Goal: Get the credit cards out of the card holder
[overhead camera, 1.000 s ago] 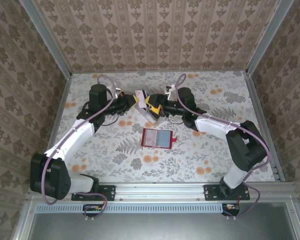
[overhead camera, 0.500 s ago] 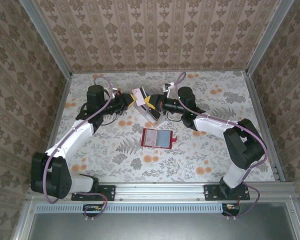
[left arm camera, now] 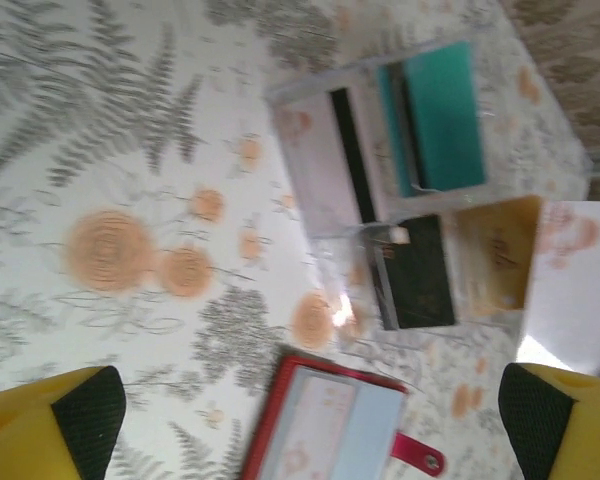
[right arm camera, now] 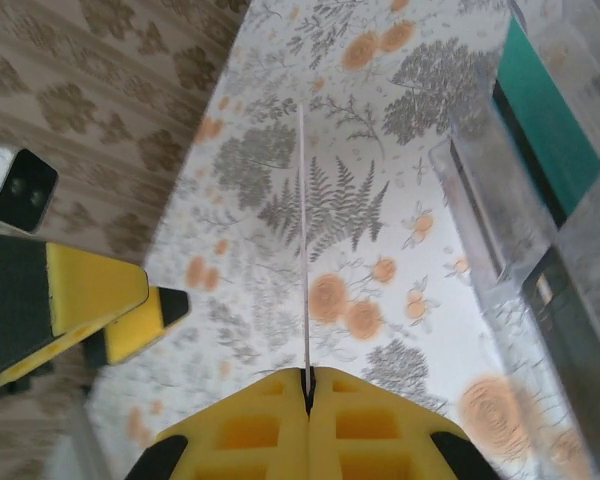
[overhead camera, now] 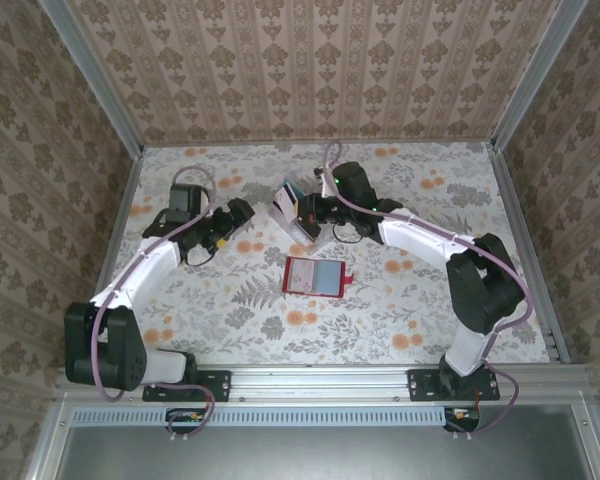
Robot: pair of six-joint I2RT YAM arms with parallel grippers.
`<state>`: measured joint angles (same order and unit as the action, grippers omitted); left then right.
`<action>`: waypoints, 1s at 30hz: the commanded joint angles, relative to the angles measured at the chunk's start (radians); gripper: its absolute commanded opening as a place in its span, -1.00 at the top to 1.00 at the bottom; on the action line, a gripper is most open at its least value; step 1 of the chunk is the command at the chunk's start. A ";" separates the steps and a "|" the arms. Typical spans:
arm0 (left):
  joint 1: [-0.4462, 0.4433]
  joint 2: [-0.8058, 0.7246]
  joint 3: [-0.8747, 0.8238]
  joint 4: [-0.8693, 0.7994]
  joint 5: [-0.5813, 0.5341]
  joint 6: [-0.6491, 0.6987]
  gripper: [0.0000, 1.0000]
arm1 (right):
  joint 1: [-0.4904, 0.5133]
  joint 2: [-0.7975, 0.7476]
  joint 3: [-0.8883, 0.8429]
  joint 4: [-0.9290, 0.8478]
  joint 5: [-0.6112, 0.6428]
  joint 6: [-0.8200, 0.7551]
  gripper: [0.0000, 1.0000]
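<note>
left end effector [overhead camera: 242, 209] had released, jaws wide and empty, withdrawn left; right end effector [right arm camera: 308, 383] pinched shut on one card [right arm camera: 304, 240]. handover judged done. card holder [overhead camera: 311, 277] lay on bench [overhead camera: 410, 300], near centre.

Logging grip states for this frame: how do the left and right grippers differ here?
The left gripper has its jaws spread wide, while the right gripper has its jaws shut. The left gripper holds nothing; the right gripper pinches a thin card that stands edge-on to its camera. Both are yellow and black.
</note>
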<state>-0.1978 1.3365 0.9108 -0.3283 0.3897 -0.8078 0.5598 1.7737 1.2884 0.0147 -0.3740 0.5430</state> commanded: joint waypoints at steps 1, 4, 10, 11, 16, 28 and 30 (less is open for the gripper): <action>0.036 0.013 -0.021 -0.078 -0.050 0.084 -1.00 | 0.034 0.077 0.099 -0.140 0.123 -0.279 0.97; 0.063 0.022 -0.024 -0.089 -0.036 0.086 -1.00 | 0.056 0.144 0.181 -0.180 0.158 -0.384 0.97; 0.087 0.015 -0.046 -0.088 -0.022 0.075 -1.00 | 0.075 0.262 0.321 -0.237 0.257 -0.507 0.95; 0.088 0.015 -0.050 -0.087 -0.024 0.075 -1.00 | 0.075 0.275 0.334 -0.242 0.270 -0.517 0.96; 0.090 0.018 -0.054 -0.080 -0.004 0.072 -1.00 | 0.075 0.337 0.394 -0.274 0.310 -0.542 0.94; 0.090 0.040 -0.061 -0.051 0.035 0.061 -1.00 | 0.075 0.423 0.464 -0.316 0.373 -0.535 0.94; 0.089 0.042 -0.064 -0.049 0.040 0.061 -1.00 | 0.075 0.434 0.478 -0.324 0.377 -0.542 0.94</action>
<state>-0.1162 1.3655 0.8612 -0.3908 0.4046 -0.7582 0.6376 2.1815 1.7206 -0.2703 -0.0353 0.0238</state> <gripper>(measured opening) 0.999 0.065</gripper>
